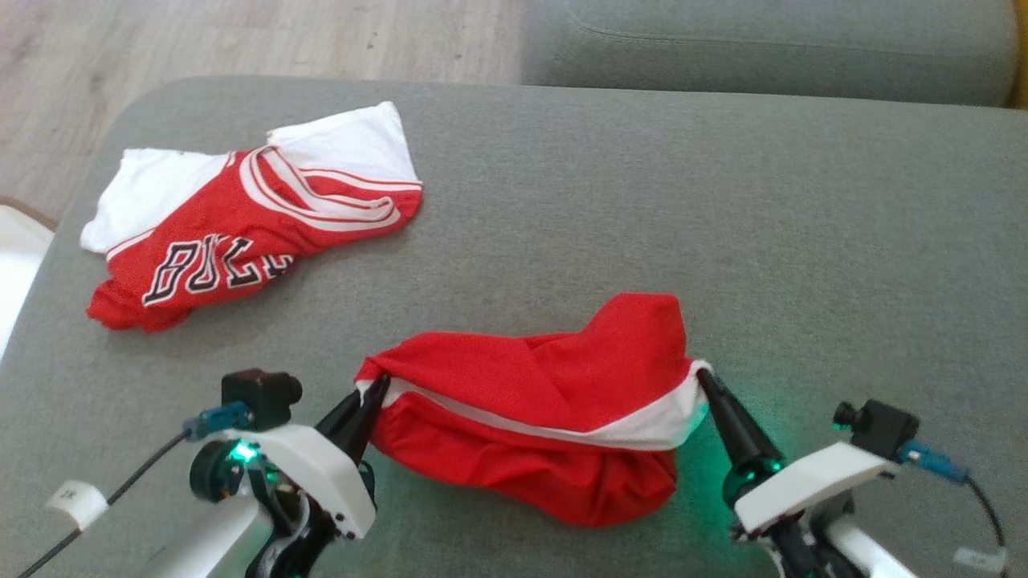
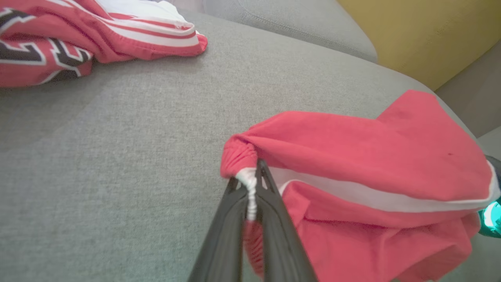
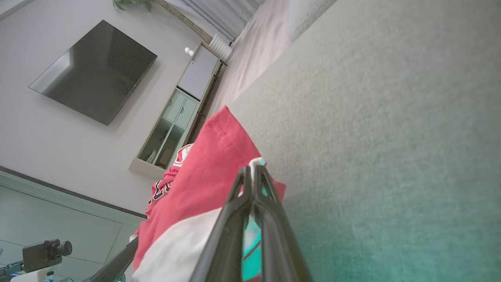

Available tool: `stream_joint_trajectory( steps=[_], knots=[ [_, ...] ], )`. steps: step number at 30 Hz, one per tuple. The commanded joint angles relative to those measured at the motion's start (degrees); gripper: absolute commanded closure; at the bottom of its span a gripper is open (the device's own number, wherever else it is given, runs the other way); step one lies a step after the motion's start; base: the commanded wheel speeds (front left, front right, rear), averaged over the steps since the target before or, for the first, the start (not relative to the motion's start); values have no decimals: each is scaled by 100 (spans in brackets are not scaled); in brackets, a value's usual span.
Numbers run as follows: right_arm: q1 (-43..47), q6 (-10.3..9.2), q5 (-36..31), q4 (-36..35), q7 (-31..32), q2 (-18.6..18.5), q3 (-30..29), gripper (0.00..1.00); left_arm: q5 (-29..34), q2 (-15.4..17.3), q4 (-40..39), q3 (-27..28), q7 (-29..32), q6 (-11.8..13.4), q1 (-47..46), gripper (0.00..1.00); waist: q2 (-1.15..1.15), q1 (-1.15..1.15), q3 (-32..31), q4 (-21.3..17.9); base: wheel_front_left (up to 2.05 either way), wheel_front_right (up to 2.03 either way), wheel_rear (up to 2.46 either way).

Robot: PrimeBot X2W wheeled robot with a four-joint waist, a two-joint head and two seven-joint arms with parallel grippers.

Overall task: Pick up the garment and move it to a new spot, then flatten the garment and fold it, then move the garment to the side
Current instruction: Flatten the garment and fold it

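On the grey cushion [image 1: 642,201], a red garment [image 1: 530,417] with a white band lies bunched, well apart from the red-and-white jersey [image 1: 241,233], to that jersey's right and closer to the robot. The left gripper [image 1: 373,393] is clamped on the garment's end nearer the jersey. In the left wrist view its two dark fingers [image 2: 274,219] pinch the gathered white band, with red cloth puckered around the tips. The right gripper [image 1: 707,381] is clamped on the end farther from the jersey, its fingertips closed on the white band's corner. Between the two grips the band runs in a slack line, a red fold humped above it and more red cloth sagging below it onto the cushion. The jersey lies crumpled, black letters edged in white on its red front and white cloth folded over its far side. Green light glows on the cushion beside the right gripper.
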Motion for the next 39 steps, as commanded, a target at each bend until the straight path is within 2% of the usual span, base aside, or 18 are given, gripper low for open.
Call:
stream_joint_trajectory(
  steps=[1, 3, 6, 12, 16, 19, 24, 29, 34, 39],
  knots=[
    [-230, -4, -36, -220, -70, -190, 30, 100, 12, 136, -184, 275, -104, 12, -430, 100, 0, 0, 8, -74, 0, 0, 0],
    [-296, -4, -85, -267, -79, -245, -34, 100, 24, 133, -223, 292, -127, 0, -482, 100, 0, 0, 33, -127, 0, 0, 0],
    [-589, -4, -366, -498, -85, -323, -607, 100, 92, 153, -362, 383, -144, -34, -804, 100, 0, 0, 182, -357, 0, 0, 0],
    [-1813, -4, -1069, -696, -87, -325, -1802, 100, 364, 79, -399, 667, -16, -128, -2270, 100, 0, 0, 752, -925, 0, 0, 0],
    [-2966, -4, -1414, -512, -88, -262, -2453, 100, 635, -166, -21, 839, -85, -293, -3599, 100, 0, 0, 1193, -1238, 0, 0, 0],
    [-3712, -4, -1766, -287, -88, -256, -2802, 100, 908, -432, 412, 918, -383, -415, -4563, 100, 0, 0, 1412, -1411, 0, 0, 0],
    [-4266, -4, -2194, -262, -88, -125, -3395, 100, 1188, -754, 1021, 998, -1059, -557, -5507, 100, 0, 0, 1534, -1565, 0, 0, 0],
    [-3702, -4, -2546, -258, -88, -82, -3628, 100, 970, -882, 1149, 728, -1301, -696, -5011, 100, 0, 0, 1490, -1535, 0, 0, 0],
    [-2407, -4, -2758, -121, -88, 50, -4006, 100, 728, -882, 961, 50, -1518, -740, -3543, 100, 0, 0, 1365, -1386, 0, 0, 0],
    [-994, -4, -3022, -212, -86, 363, -4621, 100, 676, -969, 884, -467, -1803, -743, -2059, 100, 0, 0, 1125, -1370, 0, 0, 0]
  ],
)
